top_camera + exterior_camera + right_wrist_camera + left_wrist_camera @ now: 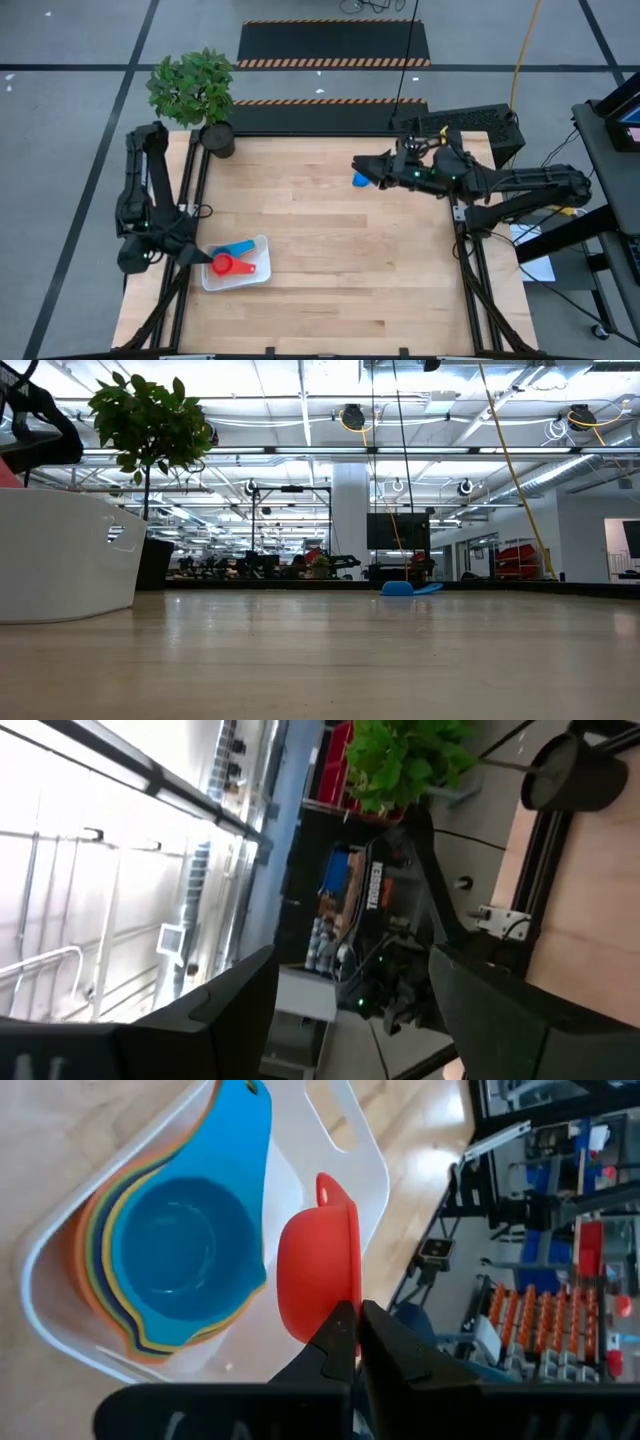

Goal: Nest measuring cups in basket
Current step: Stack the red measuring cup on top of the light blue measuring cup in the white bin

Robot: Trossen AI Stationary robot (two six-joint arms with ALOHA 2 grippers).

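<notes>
While my left gripper (357, 1342) pinches the red cup (318, 1275) by its rim just over the basket (352, 1155), I worry it hangs beside the nested stack topped by the light blue cup (185, 1245); released here, it could tip against the wall rather than seat. Farther across the tabletop (330, 270), my right gripper (367, 170), fingers spread, hovers high above a stray blue cup (360, 180), well clear of it.

wooden table (340, 260), basket (262, 243); blue cup (360, 180)
</notes>
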